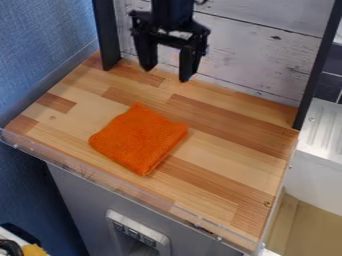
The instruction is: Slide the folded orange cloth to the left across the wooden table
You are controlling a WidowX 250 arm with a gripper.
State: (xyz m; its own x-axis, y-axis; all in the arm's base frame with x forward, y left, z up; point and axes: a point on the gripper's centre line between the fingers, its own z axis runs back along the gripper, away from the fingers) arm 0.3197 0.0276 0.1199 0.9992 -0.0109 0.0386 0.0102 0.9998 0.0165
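My matt black fingers [167,74] look like hard plastic; the orange cloth [138,140] is rough and fuzzy, the desk [227,157] smooth striped wood, the wall panel [260,55] weathered, whitewashed wood boards

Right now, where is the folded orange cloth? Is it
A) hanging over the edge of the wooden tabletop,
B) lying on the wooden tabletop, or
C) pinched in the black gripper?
B: the folded orange cloth lies on the striped light-and-dark wooden tabletop, with bare wood showing all around it, and the black two-finger gripper is apart from it.
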